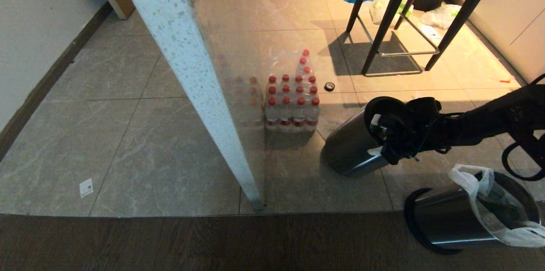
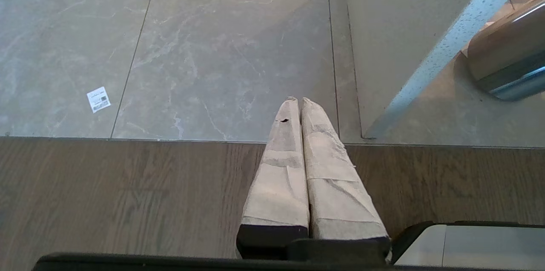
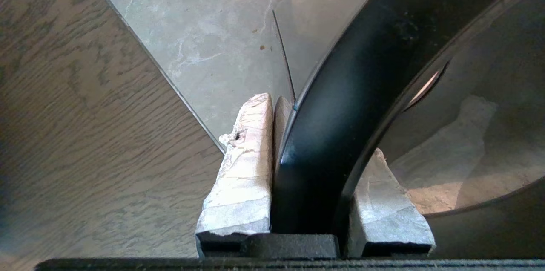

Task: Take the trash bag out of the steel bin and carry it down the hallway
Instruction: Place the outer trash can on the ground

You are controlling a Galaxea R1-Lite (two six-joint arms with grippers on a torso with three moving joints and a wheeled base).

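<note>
Trash bag, thin and white, hangs out of the mouth of the steel bin, which stands upright at the edge of the dark wooden floor at the lower right of the head view. Just beyond it, on the grey tiles, a second bin leans over, and the right claw is clamped on its black rim. In the right wrist view one taped finger sits outside that ring and the other inside. The left claw hangs apart from both bins over the edge between wood and tile, its taped fingers pressed together on nothing. A pack of red-capped water bottles stands beside the speckled counter's leg.
</note>
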